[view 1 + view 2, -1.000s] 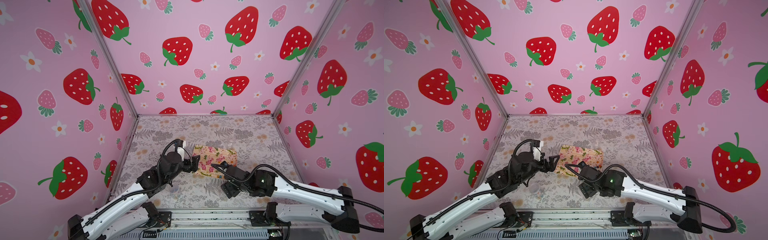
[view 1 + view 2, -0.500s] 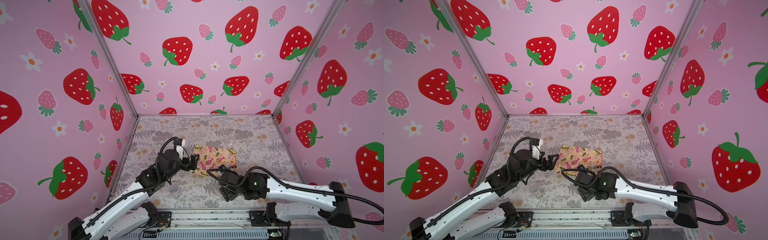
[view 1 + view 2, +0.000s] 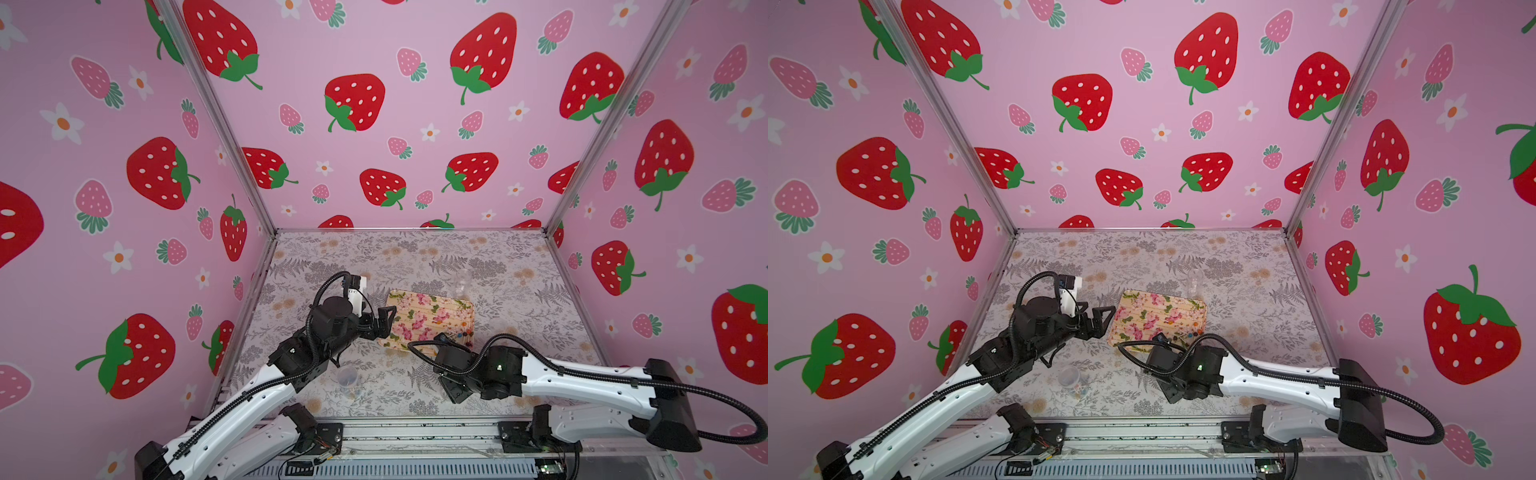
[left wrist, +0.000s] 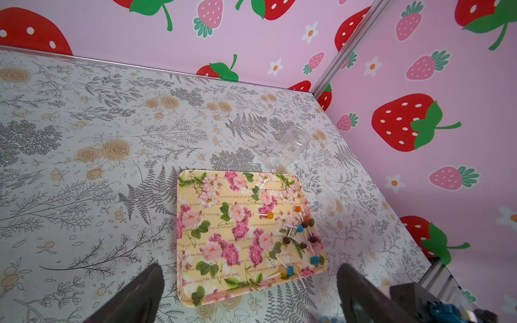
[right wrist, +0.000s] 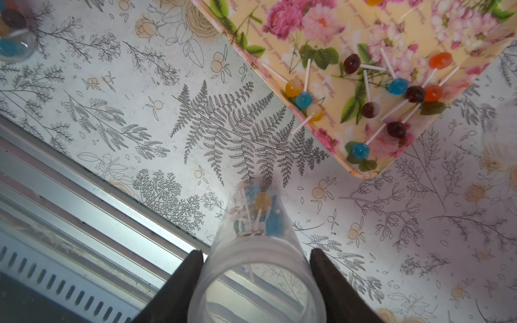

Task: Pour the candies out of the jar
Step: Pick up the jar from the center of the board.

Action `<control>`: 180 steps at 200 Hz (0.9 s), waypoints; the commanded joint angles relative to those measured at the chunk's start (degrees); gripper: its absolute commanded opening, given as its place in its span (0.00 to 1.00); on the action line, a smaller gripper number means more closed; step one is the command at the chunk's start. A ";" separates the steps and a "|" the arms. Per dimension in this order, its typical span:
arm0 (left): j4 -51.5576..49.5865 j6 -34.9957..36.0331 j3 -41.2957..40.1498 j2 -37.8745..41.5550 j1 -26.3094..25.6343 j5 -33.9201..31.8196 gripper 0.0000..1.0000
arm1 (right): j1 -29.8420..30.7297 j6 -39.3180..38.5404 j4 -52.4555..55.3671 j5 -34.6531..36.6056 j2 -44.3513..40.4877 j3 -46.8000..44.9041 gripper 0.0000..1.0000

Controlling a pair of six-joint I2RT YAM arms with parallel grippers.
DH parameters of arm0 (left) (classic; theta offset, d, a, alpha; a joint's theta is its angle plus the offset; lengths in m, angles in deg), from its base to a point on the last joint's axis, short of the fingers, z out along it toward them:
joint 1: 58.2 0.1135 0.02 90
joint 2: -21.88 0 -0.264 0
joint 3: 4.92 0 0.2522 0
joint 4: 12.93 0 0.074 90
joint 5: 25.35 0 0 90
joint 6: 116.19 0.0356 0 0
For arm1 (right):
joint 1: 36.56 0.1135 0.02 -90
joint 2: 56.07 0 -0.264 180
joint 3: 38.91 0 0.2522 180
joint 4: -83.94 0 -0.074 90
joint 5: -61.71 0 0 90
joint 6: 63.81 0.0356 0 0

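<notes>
Candies (image 5: 261, 208) sit in a clear jar (image 5: 279, 243) flanked closely by the right gripper (image 5: 256, 253), contact unclear; more lie on the floral tray (image 5: 351, 33). Left gripper (image 3: 384, 321) gapes wide beside it.

In the right wrist view, the picture's edge is cropping the jar (image 5: 260, 282) and a second jar (image 5: 12, 33). The candies (image 5: 263, 200) inside are blurring together. Whether the right gripper (image 5: 256, 253) is touching the jar is proving too close to tell.

Pink strawberry walls (image 3: 390, 45), botanical-print tabletop (image 3: 415, 253)
</notes>
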 commanded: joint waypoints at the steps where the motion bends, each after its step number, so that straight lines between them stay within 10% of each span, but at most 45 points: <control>1: 1.50 -0.01 -0.18 0.11 0.89 1.31 0.99 | 0.47 1.71 0.75 -0.15 0.97 -0.65 0.57; 85: 4.36 6.54 -0.97 0.50 3.18 11.66 0.99 | -8.75 -8.70 0.86 -4.21 -5.29 8.84 0.47; 180: 0.84 29.92 6.70 -4.19 4.01 35.05 0.99 | -34.06 -32.87 6.59 -34.06 2.41 35.41 0.47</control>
